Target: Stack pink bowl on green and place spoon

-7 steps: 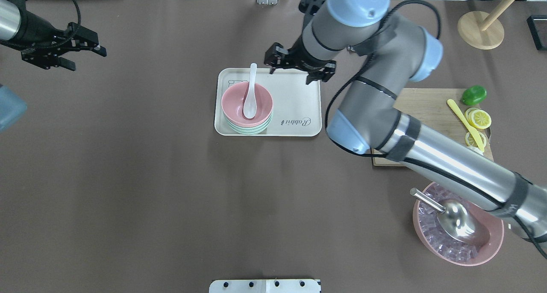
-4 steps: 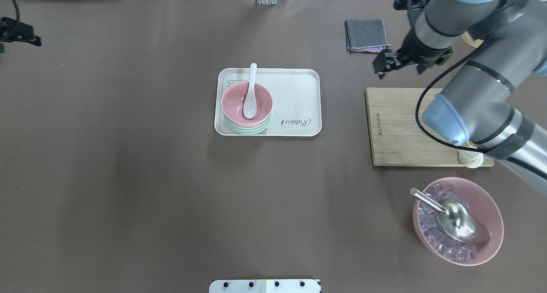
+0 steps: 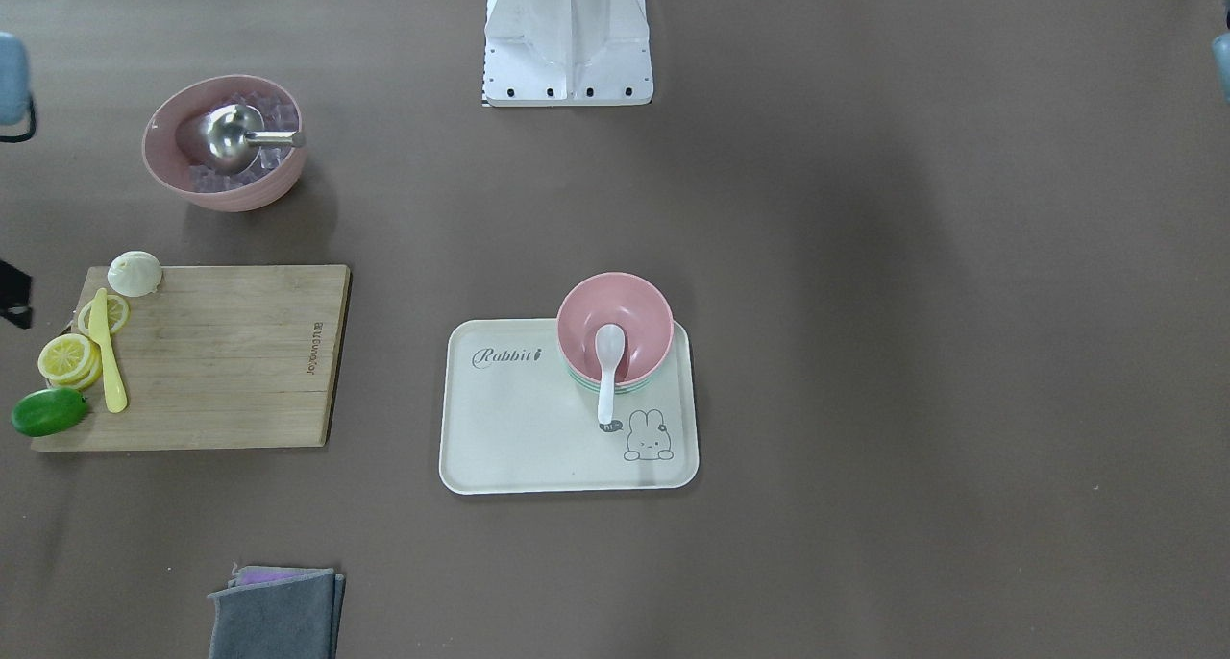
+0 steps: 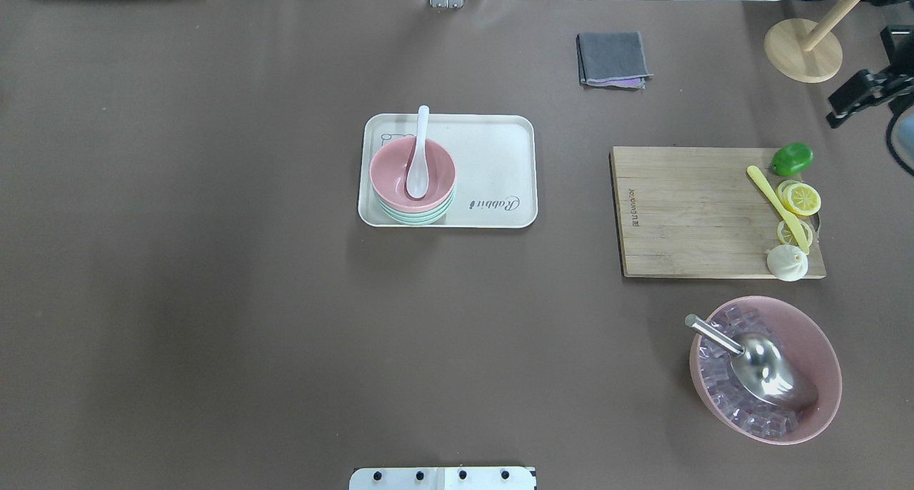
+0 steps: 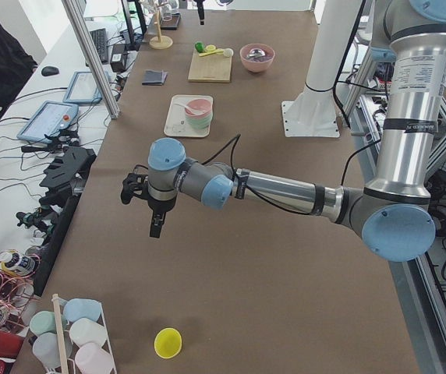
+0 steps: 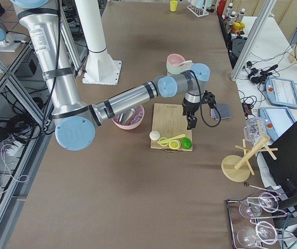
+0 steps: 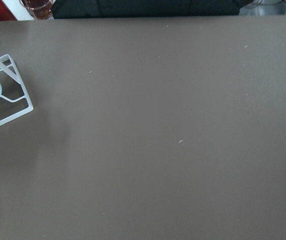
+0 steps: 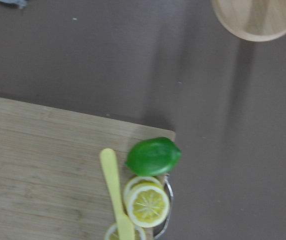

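Note:
The pink bowl sits stacked on the green bowls at the left of the cream tray. The white spoon lies in the pink bowl with its handle over the far rim. The stack also shows in the front-facing view. My right gripper is far off at the overhead view's right edge, empty, its one visible finger spread out from the body. My left gripper shows only in the exterior left view, over bare table far from the tray; it is open.
A wooden cutting board holds a lime, lemon slices, a yellow knife and a bun. A large pink bowl of ice with a metal scoop is front right. A grey cloth and a wooden stand are at the back.
My right arm has swung from beside the tray out to the right edge, uncovering the board and ice bowl. My left gripper has left the overhead view. Bowls and spoon are unmoved.

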You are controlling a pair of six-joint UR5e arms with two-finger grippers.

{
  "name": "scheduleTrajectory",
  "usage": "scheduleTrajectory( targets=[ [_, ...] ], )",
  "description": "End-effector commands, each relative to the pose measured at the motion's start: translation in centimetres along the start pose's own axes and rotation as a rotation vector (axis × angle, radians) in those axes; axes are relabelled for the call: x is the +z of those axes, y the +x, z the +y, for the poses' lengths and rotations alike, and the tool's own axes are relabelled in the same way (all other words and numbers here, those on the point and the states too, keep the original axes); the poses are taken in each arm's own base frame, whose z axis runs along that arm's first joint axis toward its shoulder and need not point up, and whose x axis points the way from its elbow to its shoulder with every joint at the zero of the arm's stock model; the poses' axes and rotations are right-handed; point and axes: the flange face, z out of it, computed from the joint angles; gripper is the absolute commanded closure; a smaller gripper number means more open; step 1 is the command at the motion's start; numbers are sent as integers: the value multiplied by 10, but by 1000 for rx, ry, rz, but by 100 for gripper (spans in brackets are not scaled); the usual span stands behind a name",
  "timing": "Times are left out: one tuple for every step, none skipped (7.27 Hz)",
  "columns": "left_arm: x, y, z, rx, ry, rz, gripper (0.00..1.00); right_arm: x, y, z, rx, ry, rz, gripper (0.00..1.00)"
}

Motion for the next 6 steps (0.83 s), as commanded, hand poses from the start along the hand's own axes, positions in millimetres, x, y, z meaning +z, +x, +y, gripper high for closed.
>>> scheduleTrajectory(
  targets=[
    [19, -45, 46, -39, -67, 5, 2, 6, 101, 37, 82, -24, -37, 0],
    [33, -58, 52, -62, -97, -1, 2, 17, 115, 50, 99, -45, -34, 0],
    [40, -66, 54, -70, -111, -9, 2, 22, 127, 68, 127, -53, -43, 0],
    [40, -68, 57, -82, -113, -6, 2, 20, 129, 74, 133, -50, -44, 0],
    [40, -70, 59, -91, -117, -7, 2, 23, 131, 74, 141, -57, -43, 0],
    [41, -74, 65, -101, -124, -9, 2, 22, 131, 74, 146, -55, -43, 0]
  ],
)
